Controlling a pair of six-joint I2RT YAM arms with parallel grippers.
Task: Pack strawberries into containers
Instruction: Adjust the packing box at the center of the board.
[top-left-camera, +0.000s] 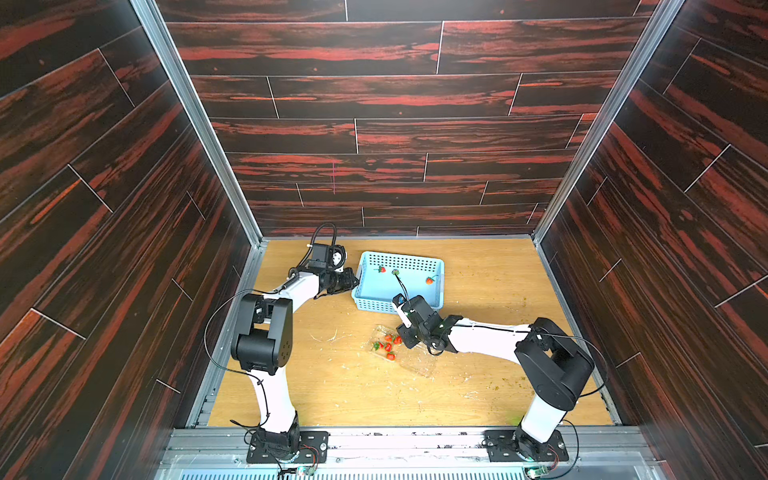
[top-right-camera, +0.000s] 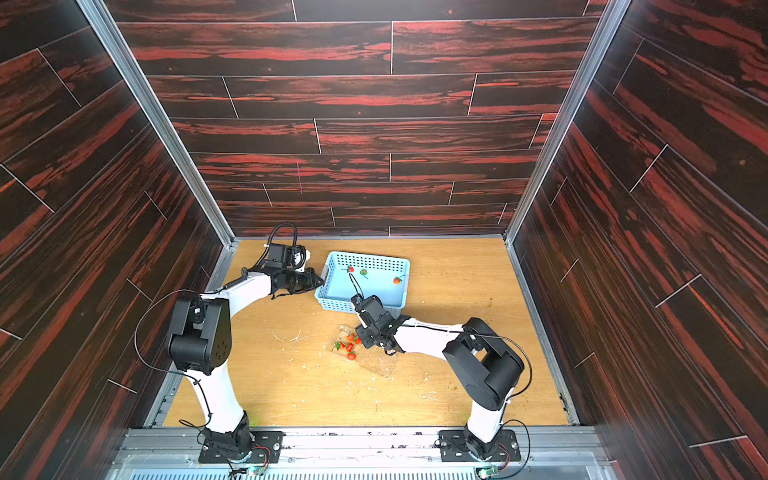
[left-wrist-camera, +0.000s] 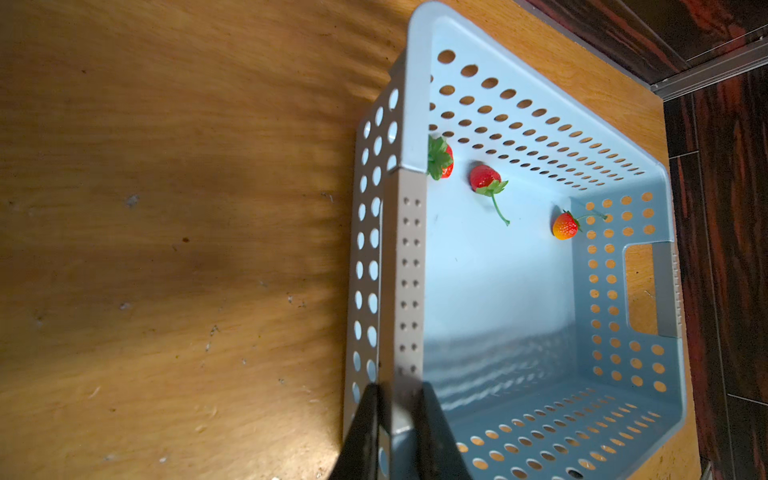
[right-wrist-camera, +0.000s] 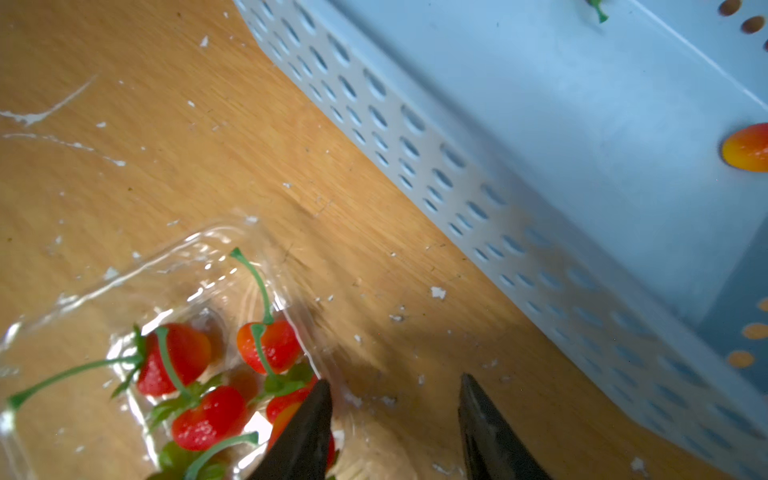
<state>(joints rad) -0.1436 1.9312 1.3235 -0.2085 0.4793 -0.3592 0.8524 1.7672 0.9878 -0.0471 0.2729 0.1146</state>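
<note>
Right hand (right-wrist-camera: 395, 399): open about halfway, nothing between the fingers, low over the counter (top-left-camera: 316, 390) at the clamshell's edge, lower centre of both top views.
Clamshell (top-left-camera: 415, 362): clear plastic, lying open and flat, just below the basket in frame; one half filled, the other bare.
Packed strawberries (top-left-camera: 387, 345): about five, clustered and touching in the clamshell's left half, just beside the right hand.
Basket (top-left-camera: 439, 266): light blue, perforated, long axis running left to right, above the clamshell in frame.
Left hand (left-wrist-camera: 399, 432): closed on the basket's left wall, one finger inside, one outside.
Loose strawberries (left-wrist-camera: 484, 178): three on the basket floor near its far wall; orange-tinted berry (top-left-camera: 429, 281) at right, apart from the other two.
Deciding relation: loose strawberries lying up-frame from the right hand, beyond the basket's near wall; left hand busy steadying, so right hand probably the picker; stems thin, pointing different ways.
Writing: none readable; no brand or label in sight.
</note>
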